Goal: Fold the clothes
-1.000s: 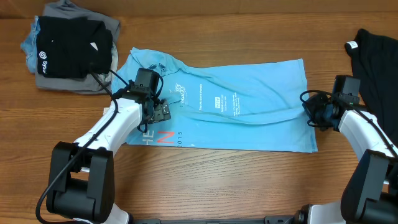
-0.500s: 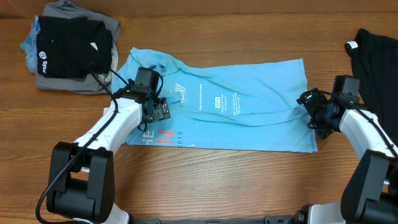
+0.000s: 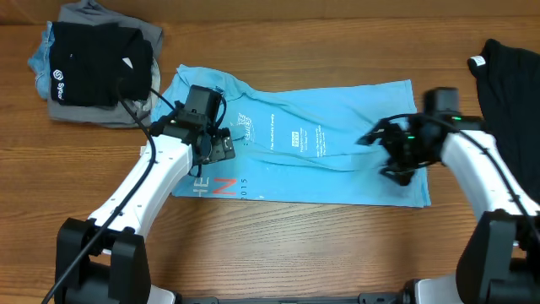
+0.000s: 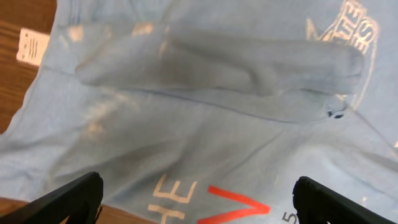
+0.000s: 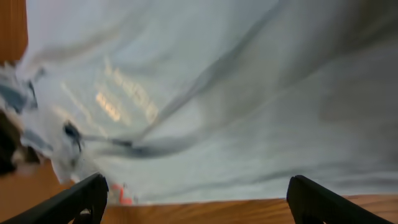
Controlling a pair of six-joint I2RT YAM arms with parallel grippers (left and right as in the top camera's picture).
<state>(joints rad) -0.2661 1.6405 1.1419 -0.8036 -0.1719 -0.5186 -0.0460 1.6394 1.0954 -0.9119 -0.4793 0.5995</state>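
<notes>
Now, T-shirt (image 3: 321,160): flat, centre.
Lettering (image 4: 177,194): white "HE", red letter, 7 o'clock edge.
Left gripper (image 3: 221,150): open, 9 o'clock end.
Right gripper (image 3: 384,156): open, 3 o'clock end.
Table (image 3: 321,245): bare at 6 o'clock.

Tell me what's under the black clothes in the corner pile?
A gray garment and a bluish one peek out beneath the folded black garment. Its bulk covers most of them, so what kind of clothes they are is hidden.
</notes>
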